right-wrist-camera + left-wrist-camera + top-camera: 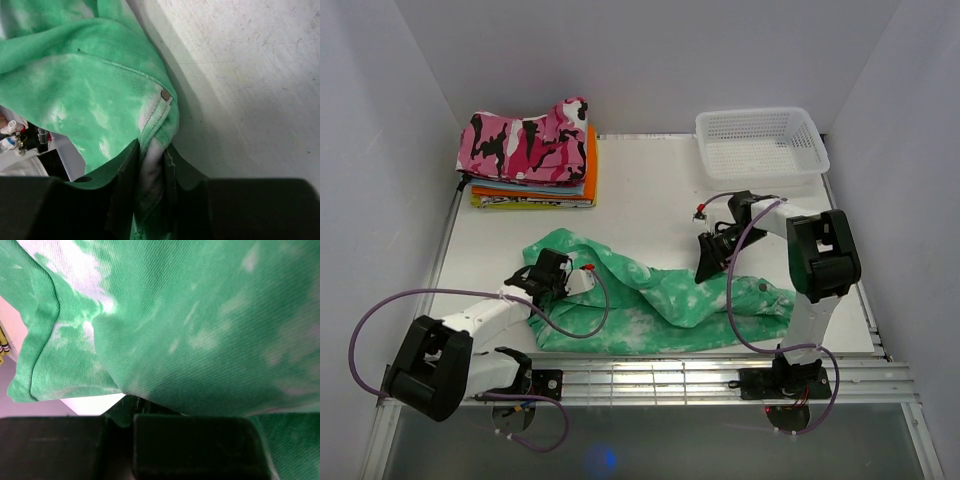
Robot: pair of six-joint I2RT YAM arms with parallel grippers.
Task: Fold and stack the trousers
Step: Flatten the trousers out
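Note:
The mint green trousers (660, 305) with white blotches lie crumpled across the near half of the table. My left gripper (552, 275) is at their left end. In the left wrist view the cloth (200, 325) fills the frame and a fold of it sits between the closed jaws of the left gripper (120, 425). My right gripper (708, 262) is over the right part of the trousers. In the right wrist view the right gripper (150, 172) is closing on a ribbed edge of the trousers (90, 95) near a small metal rivet (165, 94), just above the table.
A stack of folded clothes, with a pink camouflage garment (530, 148) on top of orange ones (591, 165), sits at the back left. A white mesh basket (760, 145) stands at the back right. Metal rails (670, 378) run along the near edge. Purple cables loop beside both arms.

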